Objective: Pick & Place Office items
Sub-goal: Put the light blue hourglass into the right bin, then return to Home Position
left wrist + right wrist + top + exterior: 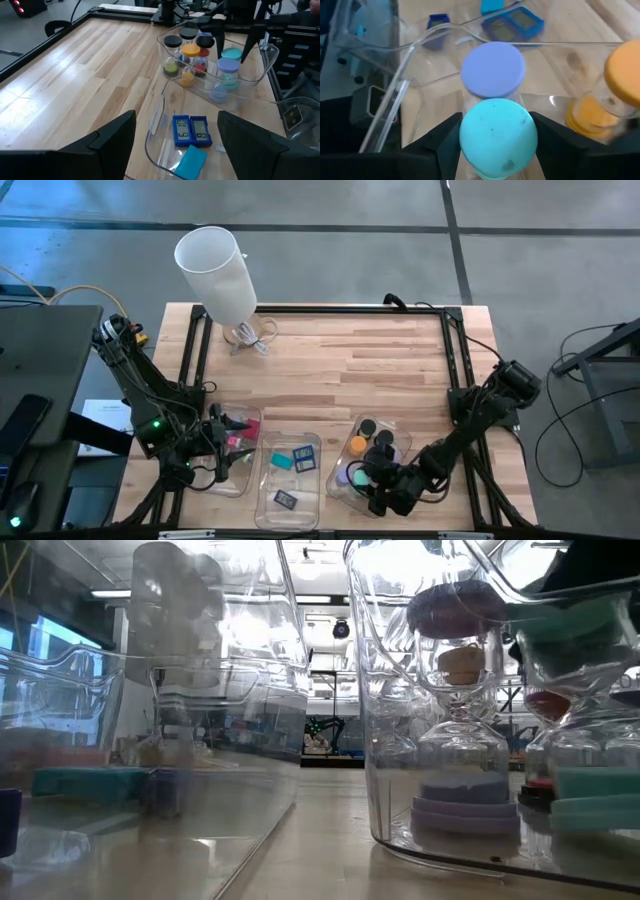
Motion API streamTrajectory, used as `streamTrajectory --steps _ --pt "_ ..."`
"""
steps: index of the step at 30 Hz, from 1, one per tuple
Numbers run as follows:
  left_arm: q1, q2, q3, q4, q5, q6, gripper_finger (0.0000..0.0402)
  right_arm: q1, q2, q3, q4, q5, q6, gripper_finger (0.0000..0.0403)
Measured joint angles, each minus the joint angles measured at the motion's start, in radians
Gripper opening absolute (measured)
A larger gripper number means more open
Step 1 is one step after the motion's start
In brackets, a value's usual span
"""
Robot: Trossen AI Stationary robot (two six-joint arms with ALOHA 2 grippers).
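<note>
Teal cap [498, 137] sits between the right gripper's [495, 145] fingers, which are opening and not clamped on it; left gripper [175, 145] hovers apart lower left.

You are looking down on a light wooden table [340, 370] with a black frame along its edges. At the upper left of the frame a tall white cylinder [216, 272] stands near the table's far edge, with a coil of white cable [252, 338] just beside its foot. Along the lower edge of the frame three clear plastic trays rest on the wood in a row: left tray [243, 418], middle tray [290, 483] and right tray [345, 450].
</note>
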Motion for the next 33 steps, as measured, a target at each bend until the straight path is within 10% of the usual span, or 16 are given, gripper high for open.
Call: streamTrajectory --steps 33 --pt "0.000 -0.011 0.000 0.126 -0.025 0.094 0.0273 -0.009 -0.183 0.092 0.064 -0.045 -0.447 0.0231"
